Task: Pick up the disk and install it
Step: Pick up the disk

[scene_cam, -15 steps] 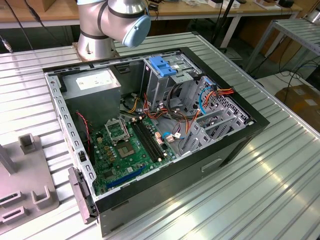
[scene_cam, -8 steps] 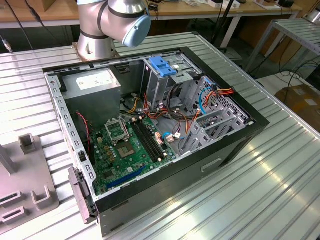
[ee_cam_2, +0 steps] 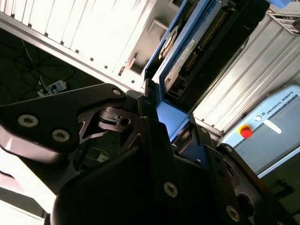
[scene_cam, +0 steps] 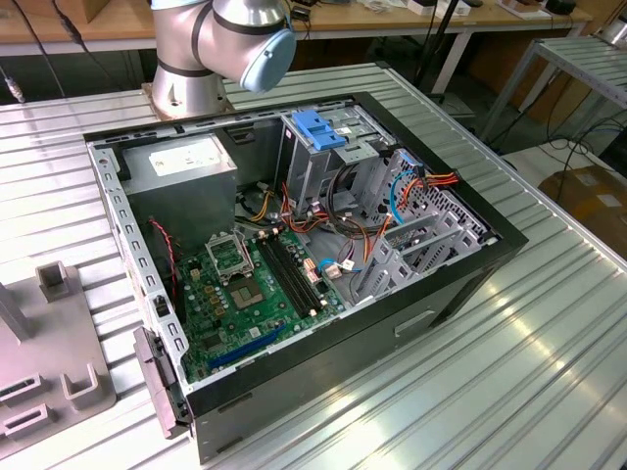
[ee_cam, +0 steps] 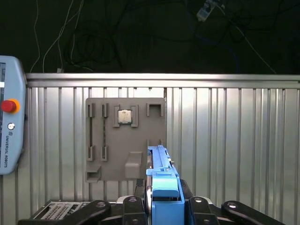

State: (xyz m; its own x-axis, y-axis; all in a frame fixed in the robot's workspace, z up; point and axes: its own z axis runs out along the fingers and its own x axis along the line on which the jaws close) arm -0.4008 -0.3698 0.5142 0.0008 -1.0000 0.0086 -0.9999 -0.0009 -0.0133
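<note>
Grey fixture plate (scene_cam: 44, 377) lies on the table (scene_cam: 549, 372) at the exterior view's left. The open computer case (scene_cam: 460, 264) stands in the middle, and its drive cage (scene_cam: 333, 162), topped by the blue latch (scene_cam: 318, 127), sits toward the case's far right.

The disk (ee_cam: 161, 173) is away from that cage, carried in the gripper (ee_cam: 164, 208) and lifted clear of the table. In the first wrist view the jaws are clenched on it, seemingly across its flat faces, though how squarely the pads bear is hard to make out. One blue rail is turned edge-on to the camera. The disk's long axis runs straight out ahead of the fingertips, in line with the tool, toward the fixture plate beneath. In the second wrist view the white label faces sideways and the body reaches away from the jaws the same way.

By my reading, the disk points along the arm's own approach line with a short end leading. The fit at the cage turns on that axis lining up with the bay.
</note>
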